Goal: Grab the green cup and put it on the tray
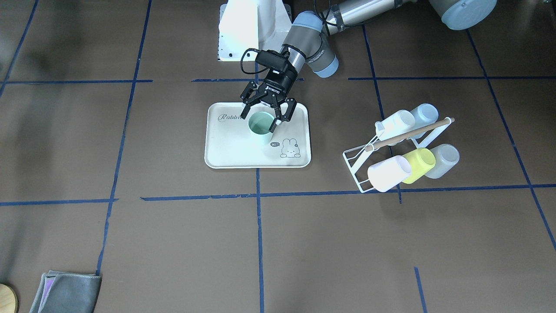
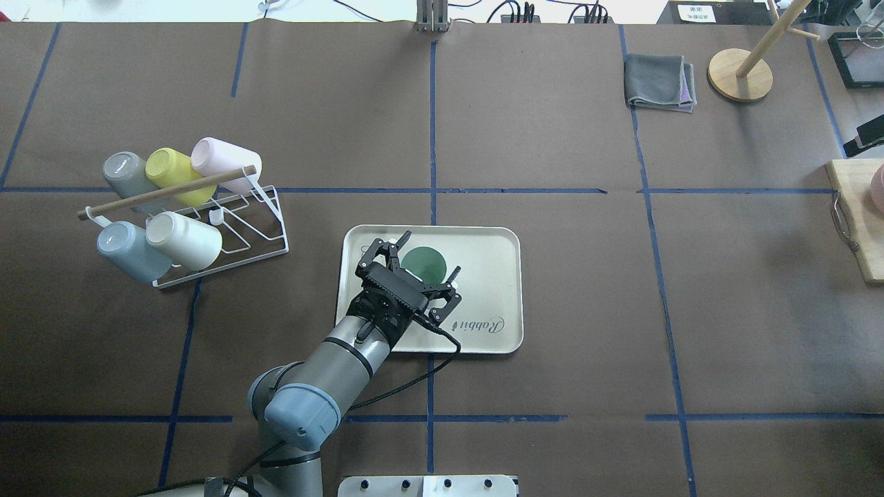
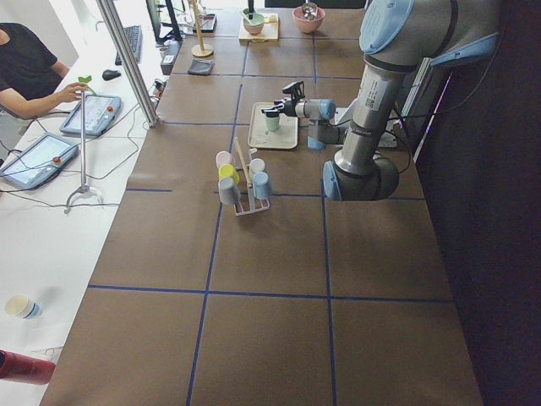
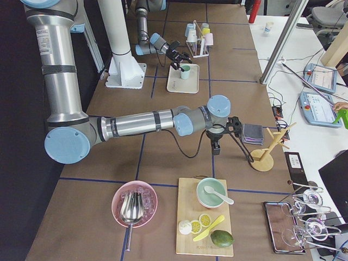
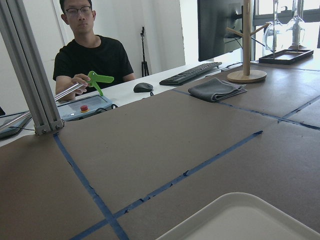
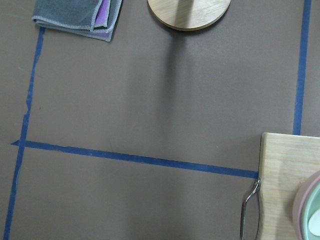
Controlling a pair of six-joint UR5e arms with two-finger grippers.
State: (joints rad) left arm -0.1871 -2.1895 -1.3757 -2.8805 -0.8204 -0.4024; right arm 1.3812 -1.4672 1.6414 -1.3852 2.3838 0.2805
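The green cup [image 1: 260,130], a pale mint tumbler with a darker inside, stands upright on the cream tray [image 1: 230,148] with "Rabbit" script and a bunny drawing. In the overhead view the cup [image 2: 423,262] sits in the upper half of the tray [image 2: 490,276]. My left gripper [image 1: 259,122] is above the cup's rim, open, one finger on either side of it; it also shows from overhead [image 2: 424,258]. The left wrist view shows only a corner of the tray [image 5: 240,220]. My right gripper [image 4: 217,145] hangs near the grey cloth, seen only from the side, so I cannot tell its state.
A white wire rack [image 2: 228,241] with several cups, including a yellow-green cup [image 2: 169,172] and a pale blue cup [image 2: 128,252], stands left of the tray. A folded grey cloth [image 2: 659,81], a wooden stand [image 2: 740,72] and a cutting board [image 2: 860,221] are at the right.
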